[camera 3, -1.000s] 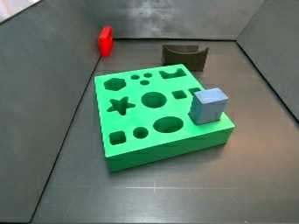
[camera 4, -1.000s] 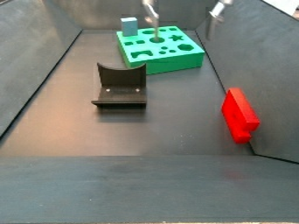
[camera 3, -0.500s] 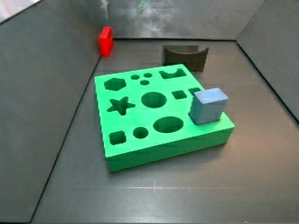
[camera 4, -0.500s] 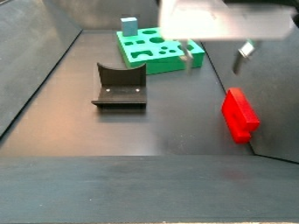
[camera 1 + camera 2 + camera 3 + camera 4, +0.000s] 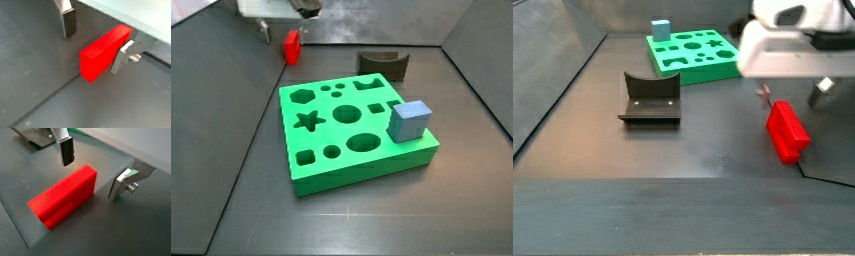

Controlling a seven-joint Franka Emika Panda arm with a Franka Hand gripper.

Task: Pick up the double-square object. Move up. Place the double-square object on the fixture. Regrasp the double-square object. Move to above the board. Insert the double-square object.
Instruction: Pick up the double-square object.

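The double-square object is a bright red narrow block standing on edge by the dark side wall, seen in both side views. My gripper hangs open just above it. In both wrist views the red block lies between the two fingers with gaps on each side; one finger is well clear, the other finger is close to it. The gripper holds nothing. The fixture stands apart on the floor. The green board lies further off.
A grey-blue cube sits in a corner of the board, also visible in a side view. The sloped dark wall runs right beside the red block. The fixture stands behind the board.
The gripper has come down from near the board to just over the red block. Its fingers now straddle the block. The block, board and fixture have not moved.
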